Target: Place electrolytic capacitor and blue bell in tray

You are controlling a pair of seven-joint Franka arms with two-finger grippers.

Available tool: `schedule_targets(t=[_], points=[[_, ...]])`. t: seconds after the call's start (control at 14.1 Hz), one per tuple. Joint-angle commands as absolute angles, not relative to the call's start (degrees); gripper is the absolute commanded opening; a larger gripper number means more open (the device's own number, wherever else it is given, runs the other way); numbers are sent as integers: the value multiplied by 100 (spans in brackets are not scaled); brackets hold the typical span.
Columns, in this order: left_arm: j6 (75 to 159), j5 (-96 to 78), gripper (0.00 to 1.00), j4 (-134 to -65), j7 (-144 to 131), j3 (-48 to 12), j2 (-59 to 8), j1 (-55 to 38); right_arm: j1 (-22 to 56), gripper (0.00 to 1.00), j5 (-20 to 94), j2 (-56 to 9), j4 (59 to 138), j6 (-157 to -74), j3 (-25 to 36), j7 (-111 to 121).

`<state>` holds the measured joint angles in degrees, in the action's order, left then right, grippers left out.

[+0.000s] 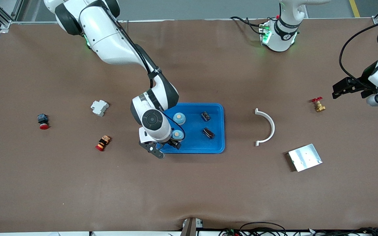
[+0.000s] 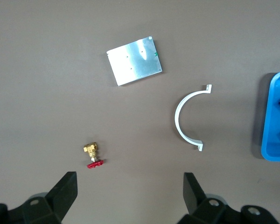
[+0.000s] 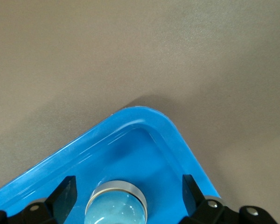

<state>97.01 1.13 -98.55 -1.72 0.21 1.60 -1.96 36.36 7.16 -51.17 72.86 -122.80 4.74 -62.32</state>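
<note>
Right pincer [image 1: 162,147], fingers apart, hangs over the tray's [image 1: 217,131] corner, a blue bell [image 3: 116,205] set down between them, released. Left pincer [image 2: 130,191], likewise apart, waits above the brass valve [image 2: 93,155].

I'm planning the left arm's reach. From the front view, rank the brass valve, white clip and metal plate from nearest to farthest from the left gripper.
From the left gripper, open above the table's left-arm end:
1. Brass valve, nearly beneath it.
2. Metal plate, nearer the front camera.
3. White clip, beside the tray.
</note>
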Motion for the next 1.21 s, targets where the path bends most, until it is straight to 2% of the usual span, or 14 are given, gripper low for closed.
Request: schedule_targets(t=[0.0,0.14,0.43,0.78,1.13], points=[[9870,-9,100,-10082,-184,26,387,-167,3481,100,641,-5001,7260,-11972,413,-5680],[9844,0,100,-9801,-272,18,212,-237,3375,100,633,-4948,7260,-11962,413,-5442],[9905,17,100,-9756,-457,18,158,-263,3279,100,379,-4931,7269,-11953,474,-4653],[10019,9,100,-9571,-475,-114,0,-272,2585,100,369,-4422,7277,-11629,466,-4228],[10063,-9,100,-9527,-545,-105,-141,-167,1978,100,237,-4052,7312,-11365,580,-2796]])
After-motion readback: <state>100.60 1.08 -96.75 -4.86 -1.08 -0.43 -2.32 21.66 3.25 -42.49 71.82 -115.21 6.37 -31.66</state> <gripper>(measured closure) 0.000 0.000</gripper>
